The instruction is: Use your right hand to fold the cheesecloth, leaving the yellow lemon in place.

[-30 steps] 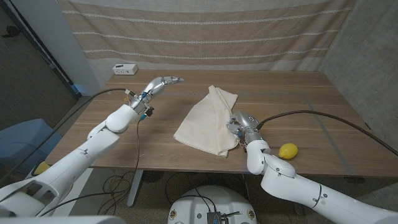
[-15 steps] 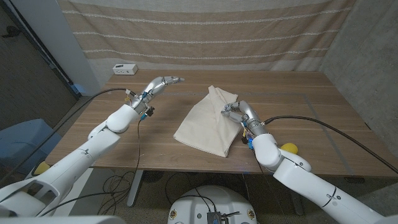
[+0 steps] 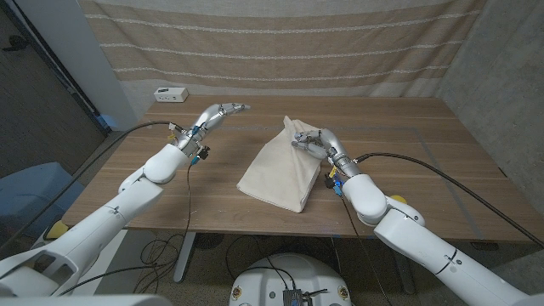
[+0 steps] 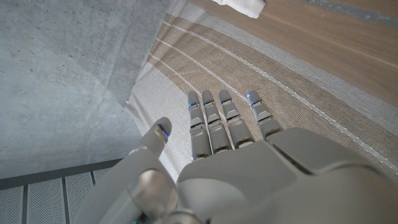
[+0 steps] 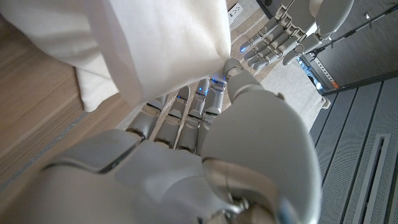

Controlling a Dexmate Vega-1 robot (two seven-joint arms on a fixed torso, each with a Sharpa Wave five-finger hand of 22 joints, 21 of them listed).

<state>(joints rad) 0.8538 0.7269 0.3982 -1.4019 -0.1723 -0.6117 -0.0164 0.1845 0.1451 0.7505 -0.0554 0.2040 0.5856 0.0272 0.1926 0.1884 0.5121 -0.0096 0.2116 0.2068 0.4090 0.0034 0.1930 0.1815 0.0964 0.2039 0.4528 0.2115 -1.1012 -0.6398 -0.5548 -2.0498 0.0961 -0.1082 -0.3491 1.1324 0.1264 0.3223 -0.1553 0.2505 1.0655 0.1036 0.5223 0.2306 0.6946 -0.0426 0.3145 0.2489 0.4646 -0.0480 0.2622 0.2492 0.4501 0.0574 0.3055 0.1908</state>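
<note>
The cream cheesecloth (image 3: pixel 274 170) lies folded at the table's middle, its narrow end pointing to the far side. My right hand (image 3: pixel 311 141) is over that far end and pinches a fold of the cloth between thumb and fingers. In the right wrist view the cheesecloth (image 5: pixel 155 43) hangs from the grip of my right hand (image 5: pixel 186 149). My left hand (image 3: pixel 223 111) hovers stretched out over the table's far left, fingers apart and holding nothing. The left wrist view shows my left hand (image 4: pixel 230 149) with straight, spread fingers.
A small white box (image 3: pixel 171 93) sits at the table's (image 3: pixel 408 136) far left corner, and the cheesecloth also appears in the left wrist view. A striped curtain (image 3: pixel 280 42) hangs behind the table. My right forearm crosses the near right part of the table.
My right hand has moved from the cloth's near right edge toward the far end, carrying the pinched cloth over itself. The right arm now covers the spot where the lemon showed. The left hand stayed.
</note>
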